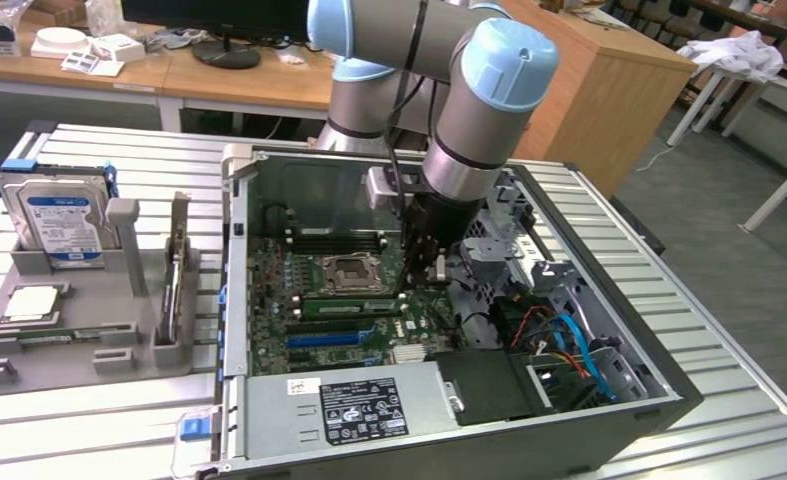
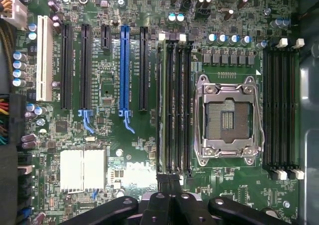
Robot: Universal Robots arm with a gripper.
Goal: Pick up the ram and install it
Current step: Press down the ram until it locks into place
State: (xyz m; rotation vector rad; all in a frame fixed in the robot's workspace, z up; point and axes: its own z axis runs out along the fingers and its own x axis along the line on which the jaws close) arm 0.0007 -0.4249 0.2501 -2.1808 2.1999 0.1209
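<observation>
ram (image 2: 160,105): a thin green stick standing on edge in the slot of the memory bank beside the CPU socket, on the side away from the socket; whether it is fully seated cannot be told.
ram in exterior view: its green stick shows in the slot just in front of the CPU socket, left of the gripper fingers.
gripper (image 2: 169,185): fingers drawn together at one end of the ram's slot bank, nothing clamped between them; whether the tips touch the ram's edge is hard to tell.
gripper in exterior view (image 1: 420,262): dark fingers reach down into the case over the motherboard, tips lost against the dark parts.
CPU socket (image 2: 228,118): open, bare contacts inside a silver frame.
motherboard (image 2: 107,150): white lettering reads "DELL" near the silver heatsink; finer print too small to read.
computer case (image 1: 633,400): lies open on the slatted tabletop; cables at its far side are partly hidden by the wall.
power supply label (image 1: 362,408): black with white print, unreadable.
hard drive (image 1: 57,218): upright in a grey holder near the tabletop's edge at the exterior view's left; blue label, text illegible.
</observation>
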